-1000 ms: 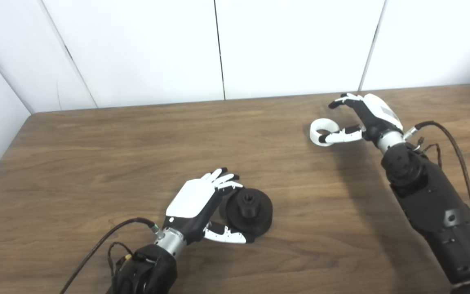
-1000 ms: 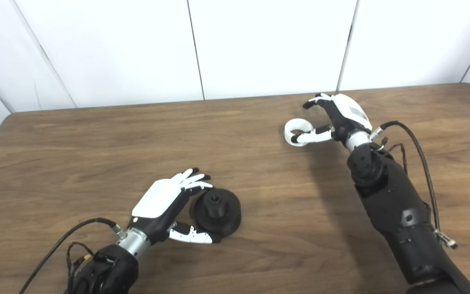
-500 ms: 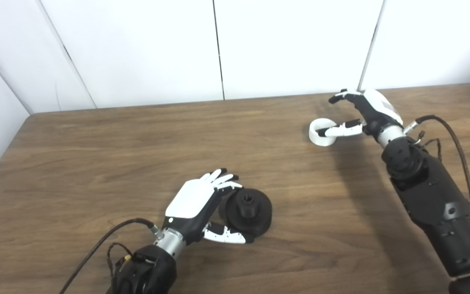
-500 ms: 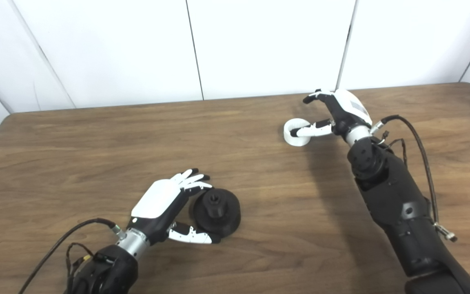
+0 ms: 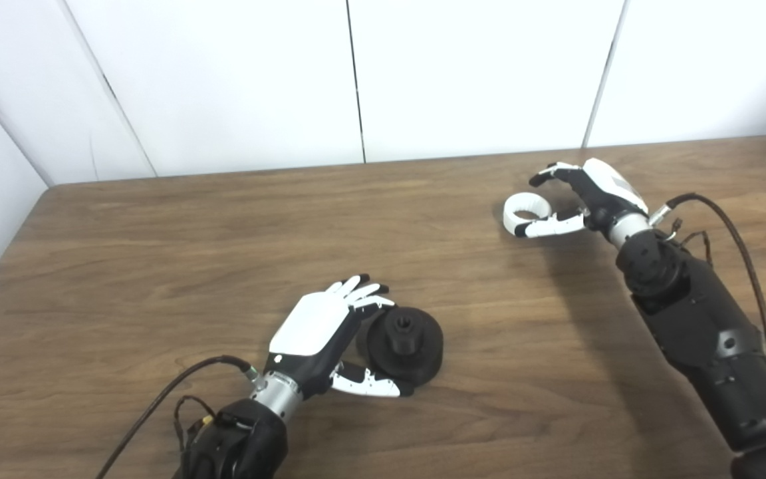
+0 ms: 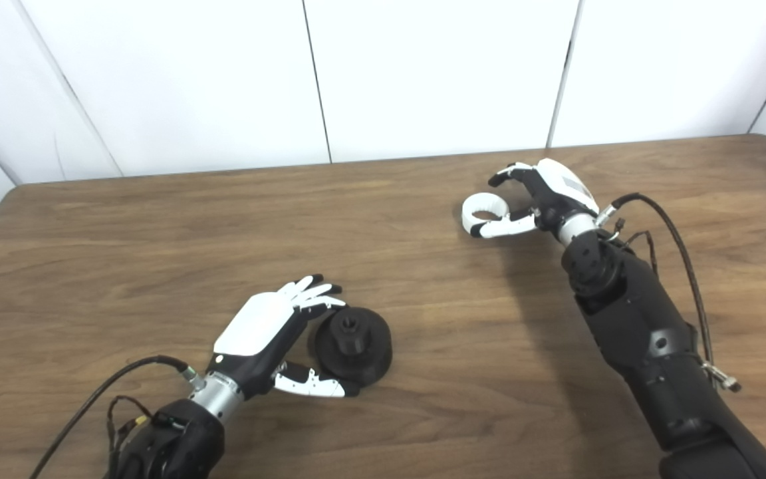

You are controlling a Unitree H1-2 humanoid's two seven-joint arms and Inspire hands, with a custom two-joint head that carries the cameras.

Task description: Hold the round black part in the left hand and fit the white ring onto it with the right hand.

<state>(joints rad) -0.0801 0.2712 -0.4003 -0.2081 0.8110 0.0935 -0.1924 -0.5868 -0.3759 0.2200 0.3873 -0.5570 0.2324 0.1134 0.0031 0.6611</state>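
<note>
1. One round black part (image 5: 404,343) lies flat on the wood-grain table (image 5: 157,253): a matte disc with a raised central hub and a bore.
2. One white ring (image 5: 526,210) with a ridged inside lies toward the table's far right.
3. The left hand (image 5: 330,332) cups the disc's near-left edge, fingers spread, thumb against its rim.
4. The right hand (image 5: 586,196) brackets the ring, thumb touching it, fingers arched apart; a grip seems not closed.

One round black part (image 5: 404,343); one white ring (image 5: 524,211); two hands — the left hand (image 5: 330,332) and the right hand (image 5: 589,196) — over a single wooden table (image 5: 157,253).
</note>
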